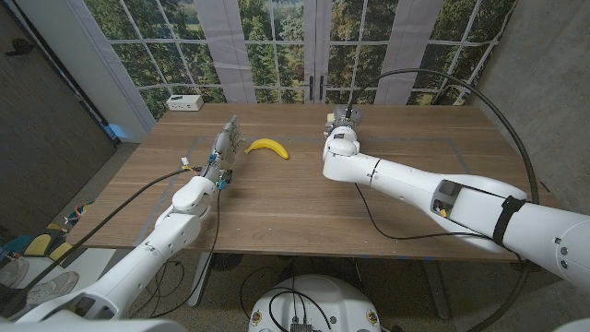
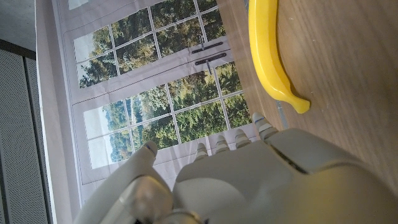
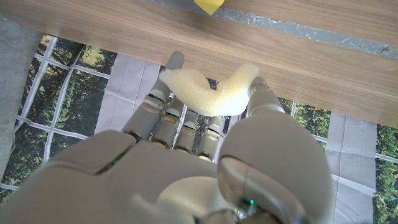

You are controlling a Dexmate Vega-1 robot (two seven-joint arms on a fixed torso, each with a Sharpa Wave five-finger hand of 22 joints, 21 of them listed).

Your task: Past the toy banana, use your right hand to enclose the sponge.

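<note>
Right hand (image 3: 205, 168) squeezing pale yellow, porous sponge (image 3: 211, 93) into a curve at far table (image 1: 406, 198), left hand (image 1: 221, 152) empty, fingers straight, toy banana (image 1: 267, 147) just right of it.

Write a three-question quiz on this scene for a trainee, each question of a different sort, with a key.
1. True or false: the right hand grips the sponge.
2. Multiple choice: the toy banana lies
A. in the left hand
B. on the wooden table, beside the left hand
C. under the sponge
3. Fill in the blank: the small box at the table's far left corner is ____ in colour.

Key:
1. True: in the right wrist view the fingers squeeze the pale yellow sponge so that it bends.
2. B: the banana lies apart from the left hand, which holds nothing.
3. White.
</note>
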